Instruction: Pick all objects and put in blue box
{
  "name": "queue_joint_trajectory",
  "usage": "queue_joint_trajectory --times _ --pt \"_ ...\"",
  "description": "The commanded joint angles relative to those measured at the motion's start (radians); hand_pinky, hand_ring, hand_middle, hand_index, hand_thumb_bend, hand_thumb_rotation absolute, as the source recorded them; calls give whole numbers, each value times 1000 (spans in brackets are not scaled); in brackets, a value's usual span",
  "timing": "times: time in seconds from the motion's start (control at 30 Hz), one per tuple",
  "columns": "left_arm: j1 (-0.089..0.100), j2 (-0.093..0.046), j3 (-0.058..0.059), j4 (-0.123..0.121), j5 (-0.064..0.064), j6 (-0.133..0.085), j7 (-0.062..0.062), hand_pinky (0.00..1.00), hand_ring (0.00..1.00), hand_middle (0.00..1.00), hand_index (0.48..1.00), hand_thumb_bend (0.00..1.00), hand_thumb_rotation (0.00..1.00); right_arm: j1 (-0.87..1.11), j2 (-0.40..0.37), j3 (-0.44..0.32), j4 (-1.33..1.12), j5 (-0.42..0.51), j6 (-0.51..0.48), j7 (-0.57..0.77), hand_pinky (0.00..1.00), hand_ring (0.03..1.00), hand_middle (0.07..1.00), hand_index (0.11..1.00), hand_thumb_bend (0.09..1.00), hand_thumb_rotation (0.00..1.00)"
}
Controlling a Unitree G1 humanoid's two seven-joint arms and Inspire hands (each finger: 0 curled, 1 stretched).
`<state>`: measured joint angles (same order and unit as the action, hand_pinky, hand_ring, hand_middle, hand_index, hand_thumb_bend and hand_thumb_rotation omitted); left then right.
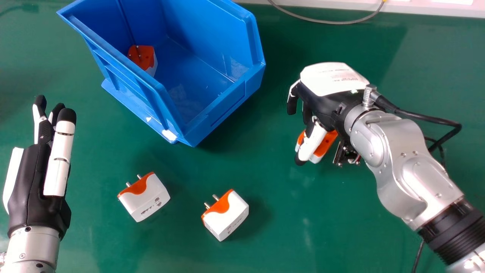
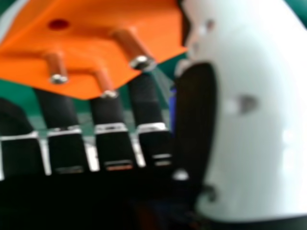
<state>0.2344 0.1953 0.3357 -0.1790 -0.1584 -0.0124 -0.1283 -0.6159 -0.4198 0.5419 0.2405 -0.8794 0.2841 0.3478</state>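
Orange-and-white adapter (image 1: 326, 143), right of centre, sits pinched by the half-curled right hand (image 1: 322, 101), presumably for the upper-left blue box (image 1: 227, 110).

- A lab or workshop bench; which of the two, I cannot tell.
- Flat green work surface (image 1: 288, 227) under the right hand (image 1: 318, 104).
- Open blue box (image 1: 223, 113), parts-bin style, to that hand's left.
- Loose grey cable (image 1: 333, 22) beyond the hand, by a pale strip (image 1: 435, 9).
- Black cable (image 1: 424, 116) looping behind its wrist.
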Motion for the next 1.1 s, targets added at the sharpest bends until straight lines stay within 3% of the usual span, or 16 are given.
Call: queue_joint_trajectory --times 0.0,0.2,0.5,0.7,1.07 --pt "6 9 13 -12 0 -18 4 1000 1000 1000 1000 498 907 -36 -16 -28 -3 -22 -27 -56 264 383 528 599 502 0" --pt "8 9 15 -19 -9 -11 -2 1000 1000 1000 1000 502 907 -31 -16 -32 13 -28 -43 -109 283 400 530 580 498 0" --pt "14 11 18 -28 -10 -5 -4 1000 1000 1000 1000 491 907 -1 -18 -61 -25 -8 -50 -128 298 415 531 560 494 0" --pt "15 16 22 -12 -3 -28 -7 1000 1000 1000 1000 487 907 22 -18 -81 -85 -2 -41 -118 307 425 536 545 493 0" --pt "20 13 19 -3 8 -45 2 1000 1000 1000 1000 497 908 36 -16 -118 -220 2 -35 -77 304 430 547 529 490 0"
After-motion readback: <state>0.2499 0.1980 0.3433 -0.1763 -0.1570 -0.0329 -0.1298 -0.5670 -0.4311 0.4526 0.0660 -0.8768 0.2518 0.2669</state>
